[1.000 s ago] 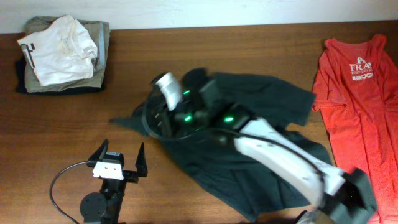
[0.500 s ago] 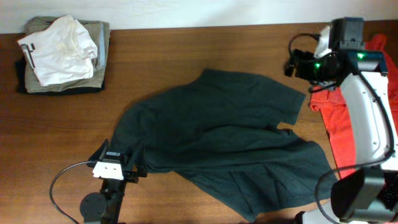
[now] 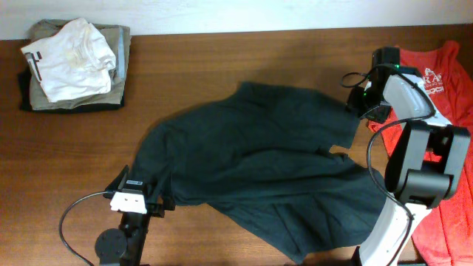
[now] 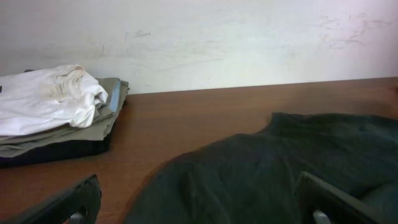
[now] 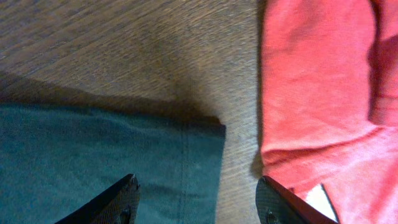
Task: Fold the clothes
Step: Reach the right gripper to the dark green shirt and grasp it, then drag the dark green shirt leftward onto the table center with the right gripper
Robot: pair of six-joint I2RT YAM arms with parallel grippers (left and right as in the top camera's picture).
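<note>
Dark green top [image 3: 259, 170] rumpled across the middle of the table [image 3: 222, 52], with neither gripper pinching it.
Nearest, at 7 o'clock, the left gripper [image 3: 144, 191] sits with fingers spread wide at the top's edge. At 2 o'clock the right gripper [image 5: 199, 196] hangs over the top's corner, fingers apart, just beside a red shirt [image 3: 436, 96]. A folded pile [image 3: 74, 63] lies far off at 10 o'clock.

Dark green top [image 3: 259, 162], red shirt [image 3: 461, 103], brown table [image 3: 222, 66].

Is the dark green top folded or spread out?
Spread out, not folded: the dark green top sprawls rumpled across the table, with only loose creases and an overlap near its lower edge.
</note>
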